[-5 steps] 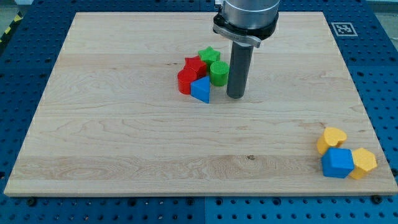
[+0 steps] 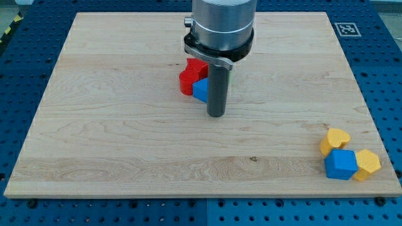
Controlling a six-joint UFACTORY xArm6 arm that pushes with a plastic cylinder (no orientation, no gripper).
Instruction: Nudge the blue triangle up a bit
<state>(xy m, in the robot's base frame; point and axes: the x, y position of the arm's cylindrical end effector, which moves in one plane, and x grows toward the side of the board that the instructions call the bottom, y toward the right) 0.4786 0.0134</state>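
The blue triangle (image 2: 200,90) lies near the board's middle top, partly hidden behind my rod. My tip (image 2: 216,114) rests on the board just below and to the right of it, close to its lower right edge. A red cylinder (image 2: 186,82) touches the triangle's left side and a red block (image 2: 196,66) sits just above it. The green blocks are hidden behind the rod, with only a green sliver showing at the rod's right edge.
A yellow heart-shaped block (image 2: 336,139), a blue block (image 2: 341,164) and a yellow hexagon block (image 2: 367,164) cluster at the view's bottom right, near the wooden board's (image 2: 113,125) edge.
My rod has moved left and down, from the right of the green cylinder to just below-right of the blue triangle. It now covers the green blocks. The blocks have not visibly moved.
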